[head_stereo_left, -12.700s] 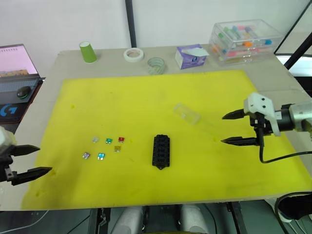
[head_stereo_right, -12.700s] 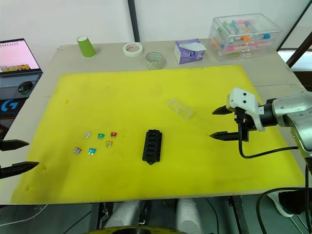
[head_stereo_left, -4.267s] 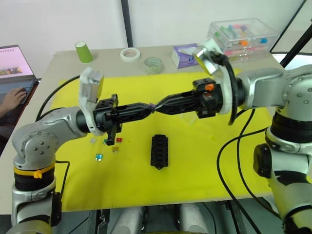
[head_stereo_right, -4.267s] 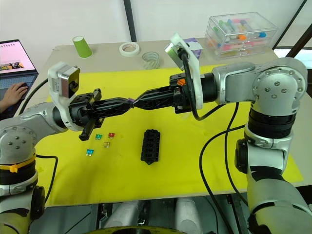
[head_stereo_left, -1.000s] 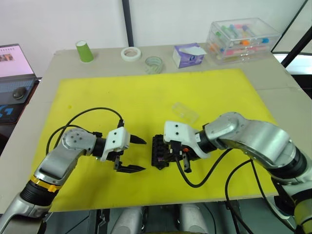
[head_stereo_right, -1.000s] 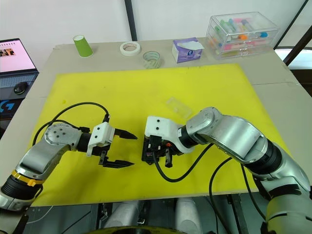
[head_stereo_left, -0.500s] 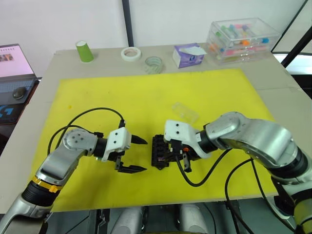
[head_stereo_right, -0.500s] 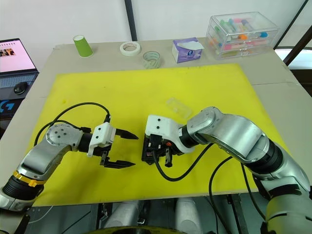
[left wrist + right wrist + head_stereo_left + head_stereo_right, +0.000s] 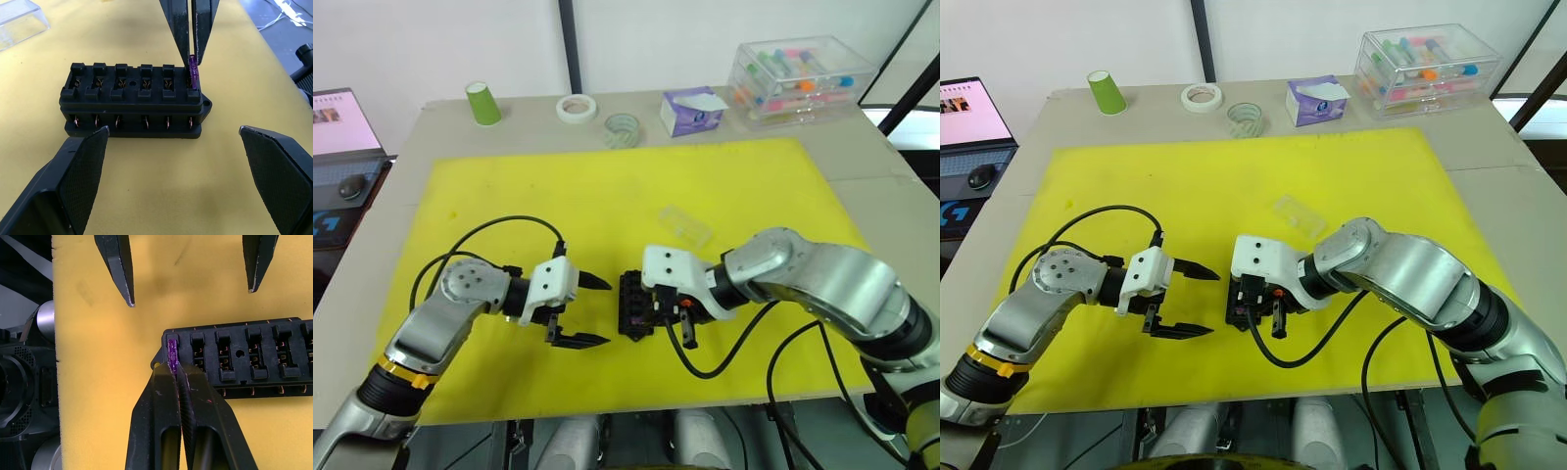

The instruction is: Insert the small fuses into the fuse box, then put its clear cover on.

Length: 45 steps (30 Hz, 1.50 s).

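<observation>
The black fuse box point(image 9: 632, 303) lies on the yellow mat point(image 9: 607, 196), between my two grippers. My right gripper point(image 9: 176, 371) is shut on a purple small fuse point(image 9: 171, 354), holding it upright at the end slot beside the box's mounting tab point(image 9: 206, 104). The purple fuse point(image 9: 193, 77) touches the top of that slot; the other slots look empty. My left gripper point(image 9: 608, 312) stands open just left of the box, its fingertips point(image 9: 123, 279) apart from it. The clear cover point(image 9: 686, 225) lies on the mat behind the box.
Along the table's back edge stand a green cup point(image 9: 482, 103), two tape rolls point(image 9: 576, 108), a tissue box point(image 9: 693, 111) and a clear case of coloured tubes point(image 9: 803, 73). A laptop point(image 9: 342, 122) sits off the table's left side.
My left gripper has moved a long way toward the fuse box. The right gripper and the purple fuse have moved to the box.
</observation>
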Tool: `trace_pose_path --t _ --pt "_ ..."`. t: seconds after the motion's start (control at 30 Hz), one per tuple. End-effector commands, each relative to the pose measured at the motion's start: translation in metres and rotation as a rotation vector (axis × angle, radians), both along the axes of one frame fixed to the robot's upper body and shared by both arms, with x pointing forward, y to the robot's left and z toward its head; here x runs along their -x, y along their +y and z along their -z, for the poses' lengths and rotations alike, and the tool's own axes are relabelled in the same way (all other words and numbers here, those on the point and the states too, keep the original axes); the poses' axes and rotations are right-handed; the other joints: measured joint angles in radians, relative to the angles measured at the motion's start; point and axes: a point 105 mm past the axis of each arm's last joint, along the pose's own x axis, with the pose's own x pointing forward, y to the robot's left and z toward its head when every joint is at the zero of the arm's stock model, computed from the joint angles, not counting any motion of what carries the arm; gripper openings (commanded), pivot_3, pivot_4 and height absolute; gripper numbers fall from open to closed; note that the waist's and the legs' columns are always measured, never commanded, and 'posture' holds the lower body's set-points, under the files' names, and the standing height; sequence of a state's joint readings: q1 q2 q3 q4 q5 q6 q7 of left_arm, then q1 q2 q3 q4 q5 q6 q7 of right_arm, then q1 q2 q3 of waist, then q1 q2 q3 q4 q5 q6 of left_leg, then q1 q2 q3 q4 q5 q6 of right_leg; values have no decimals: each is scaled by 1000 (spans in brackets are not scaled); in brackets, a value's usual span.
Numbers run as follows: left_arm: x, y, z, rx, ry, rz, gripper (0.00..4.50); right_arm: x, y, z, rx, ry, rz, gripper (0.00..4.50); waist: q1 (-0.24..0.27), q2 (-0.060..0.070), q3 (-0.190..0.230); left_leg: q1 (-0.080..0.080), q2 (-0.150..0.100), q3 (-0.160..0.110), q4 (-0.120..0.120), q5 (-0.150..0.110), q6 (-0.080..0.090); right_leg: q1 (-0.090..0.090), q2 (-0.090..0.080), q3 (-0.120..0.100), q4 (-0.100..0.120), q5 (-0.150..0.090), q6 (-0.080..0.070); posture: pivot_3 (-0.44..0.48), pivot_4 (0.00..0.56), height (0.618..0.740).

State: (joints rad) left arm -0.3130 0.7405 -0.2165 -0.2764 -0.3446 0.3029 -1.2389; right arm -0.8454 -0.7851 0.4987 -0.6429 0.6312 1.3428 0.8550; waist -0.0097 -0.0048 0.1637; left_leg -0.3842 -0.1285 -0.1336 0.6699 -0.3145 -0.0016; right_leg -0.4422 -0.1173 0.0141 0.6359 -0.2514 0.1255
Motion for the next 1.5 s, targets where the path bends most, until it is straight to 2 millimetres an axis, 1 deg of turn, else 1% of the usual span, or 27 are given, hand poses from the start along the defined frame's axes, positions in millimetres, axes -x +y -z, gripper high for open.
trace_pose_path --t 0.03,0.4,0.73,1.17,1.27,1.33,1.5 --pt "4 -4 -4 9 -15 22 4480 2 0 -1 18 -56 -27 0 0 0 0 0 0 0 0 0 0 0 0 0 0 0 0 0 150 740" --pt "6 -5 -4 13 -14 17 4480 -3 -5 6 70 -139 -46 0 0 0 0 0 0 0 1 0 0 0 0 0 0 0 0 0 150 740" --pt "6 -7 -4 16 -14 13 4480 -6 -5 10 105 -189 -71 0 0 0 0 0 0 0 1 0 0 0 0 0 1 0 0 0 150 740" --pt "7 -5 -3 14 -12 4 4480 -5 -4 6 94 -189 -94 0 1 0 -1 0 0 0 4 0 0 1 0 0 3 0 0 0 150 740" --pt "6 -5 -3 13 -15 3 4500 -6 -3 4 86 -195 -95 705 1 0 0 0 0 0 4 0 0 1 0 0 3 0 0 0 150 740" --pt "6 -4 -4 13 -16 0 4500 -7 -3 0 73 -191 -88 1267 1 0 -1 0 0 0 5 0 0 1 0 0 3 0 0 0 150 740" --pt "4 0 -4 10 -17 -9 4500 -8 -3 -9 49 -192 -81 1267 1 0 0 -1 0 0 5 0 0 1 0 0 3 0 0 0 150 740"
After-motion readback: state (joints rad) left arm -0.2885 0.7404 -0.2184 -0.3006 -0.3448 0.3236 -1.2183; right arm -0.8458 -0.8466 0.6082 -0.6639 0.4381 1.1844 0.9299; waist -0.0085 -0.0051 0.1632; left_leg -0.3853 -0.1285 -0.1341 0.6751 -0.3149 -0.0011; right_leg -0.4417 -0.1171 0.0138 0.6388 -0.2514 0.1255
